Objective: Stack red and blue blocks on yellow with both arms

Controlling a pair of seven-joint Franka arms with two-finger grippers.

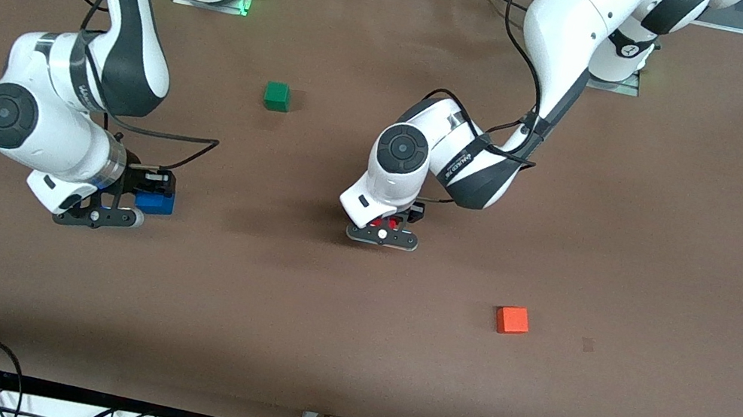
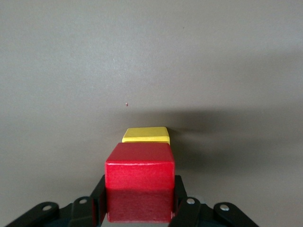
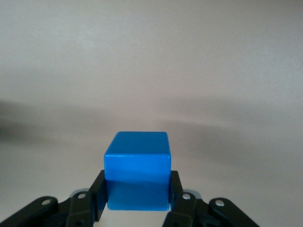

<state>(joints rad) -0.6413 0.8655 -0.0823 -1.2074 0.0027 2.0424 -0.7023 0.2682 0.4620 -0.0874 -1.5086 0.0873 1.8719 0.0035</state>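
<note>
My left gripper is low over the middle of the table and shut on the red block. In the left wrist view the red block sits between the black fingers. The yellow cube lies right under it and part of its top shows past the red block. I cannot tell whether they touch. The yellow cube is hidden in the front view. My right gripper is high over the table toward the right arm's end and shut on the blue block. In the right wrist view the blue block fills the gap between the fingers.
A green cube lies between the two arms, farther from the front camera than both grippers. An orange cube lies nearer to the front camera, toward the left arm's end. Cables run along the table's front edge.
</note>
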